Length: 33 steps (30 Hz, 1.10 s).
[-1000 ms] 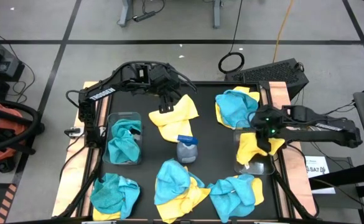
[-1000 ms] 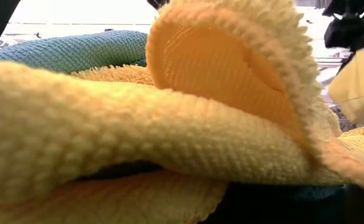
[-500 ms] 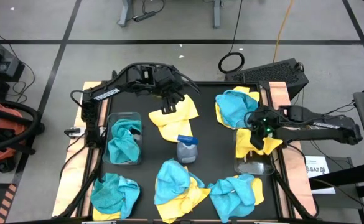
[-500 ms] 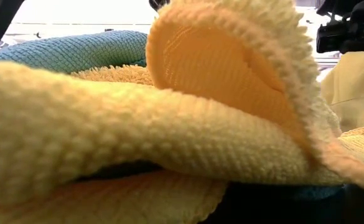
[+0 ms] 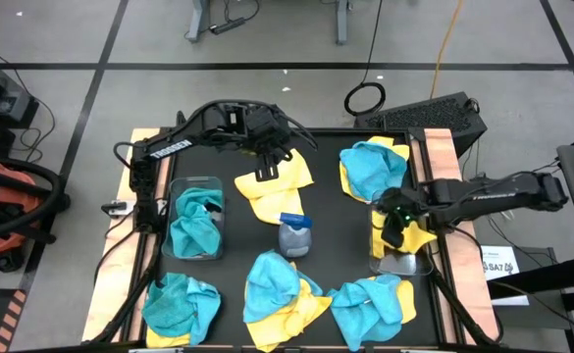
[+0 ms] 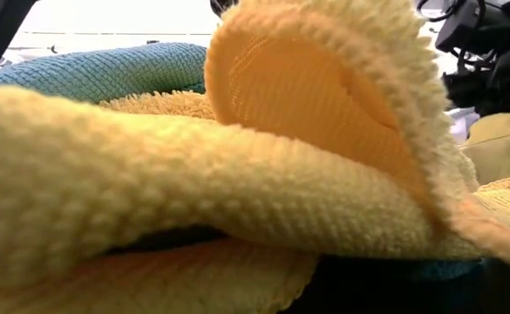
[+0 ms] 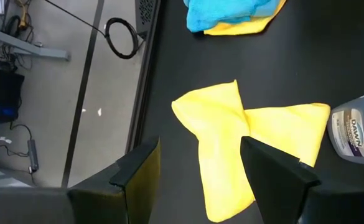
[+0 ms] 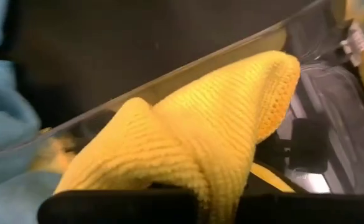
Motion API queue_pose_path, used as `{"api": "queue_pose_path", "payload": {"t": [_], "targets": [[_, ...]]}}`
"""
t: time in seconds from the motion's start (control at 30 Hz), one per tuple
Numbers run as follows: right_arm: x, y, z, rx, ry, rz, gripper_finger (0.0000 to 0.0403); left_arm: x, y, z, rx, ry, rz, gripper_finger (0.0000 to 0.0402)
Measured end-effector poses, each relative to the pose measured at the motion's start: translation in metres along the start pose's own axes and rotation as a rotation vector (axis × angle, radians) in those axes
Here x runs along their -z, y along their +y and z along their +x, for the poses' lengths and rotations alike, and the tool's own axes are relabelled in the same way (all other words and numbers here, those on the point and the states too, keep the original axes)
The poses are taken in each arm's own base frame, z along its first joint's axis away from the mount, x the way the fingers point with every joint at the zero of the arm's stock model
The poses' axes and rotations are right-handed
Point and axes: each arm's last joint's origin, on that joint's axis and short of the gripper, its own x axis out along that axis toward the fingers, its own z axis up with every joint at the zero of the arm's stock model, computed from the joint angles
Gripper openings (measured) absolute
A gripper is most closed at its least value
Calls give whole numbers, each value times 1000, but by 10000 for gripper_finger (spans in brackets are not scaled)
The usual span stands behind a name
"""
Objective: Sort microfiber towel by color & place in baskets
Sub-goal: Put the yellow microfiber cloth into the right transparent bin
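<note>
Right gripper (image 5: 396, 224): closed on a yellow towel (image 5: 416, 235), low over the right basket (image 5: 402, 257) at the table's right edge; the wrist view is almost filled by that towel, but the fingers themselves show along its bottom edge.
Right basket: only its clear rim and part of its bare floor show; how much of the cloth lies inside cannot be told.
Left gripper (image 7: 200, 168): fingers spread, holding nothing, hovering above a loose yellow towel (image 5: 272, 183) at the far middle of the table (image 5: 336, 265).
Left basket (image 5: 195, 224): holds a teal towel (image 5: 196, 227) bunched inside.
Spray bottle (image 5: 294, 235): stands mid-table, just beside the loose yellow towel; cut off at the frame edge in the left wrist view.
Mixed piles: teal over yellow at the far right (image 5: 373, 169), near middle (image 5: 279, 287), and near right (image 5: 370, 302); a teal heap sits near left (image 5: 179, 306).
Low view: blocked by a yellow towel fold right against the lens; only a teal towel at upper left and a dark piece of arm with its yellow towel at right also show.
</note>
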Motion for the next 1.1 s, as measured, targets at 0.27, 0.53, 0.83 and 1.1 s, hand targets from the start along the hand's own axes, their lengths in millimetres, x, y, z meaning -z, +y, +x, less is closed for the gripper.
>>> {"api": "queue_pose_path", "payload": {"t": [0.27,0.53,0.83,1.1], "targets": [[-2,5,24,42,40,-21,1,0,0,0,-1,-5,-2,228],[6,3,43,150,123,-3,51,0,0,0,0,-4,-3,228],[-1,19,27,128,108,-2,148,-1,-3,-1,3,-6,4,228],[-22,45,-19,103,45,-31,189,0,-2,-1,3,-3,4,228]]}}
